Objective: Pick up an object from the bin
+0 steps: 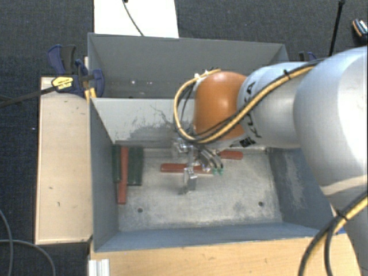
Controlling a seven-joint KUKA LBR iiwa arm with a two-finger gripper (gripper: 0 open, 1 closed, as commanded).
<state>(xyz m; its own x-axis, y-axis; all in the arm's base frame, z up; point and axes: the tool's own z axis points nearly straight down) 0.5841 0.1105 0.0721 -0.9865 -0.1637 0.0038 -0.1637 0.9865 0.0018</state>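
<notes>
Red-brown bar (pixel 171 167) lies flat across the middle of the grey bin (pixel 230 207), its right end hidden under the claw (pixel 188 181). The arm (pixel 322 114) reaches in from the right, its orange cover (pixel 215 105) and looped cables above the far middle of the floor. The claw sits low, right at this bar; whether it is wide, narrow or gripping cannot be told. Against the left wall lies a dark green block (pixel 135 164), with a second red-brown stick (pixel 122 183) touching its left side. A short red piece (pixel 233 154) lies just right of the claw.
</notes>
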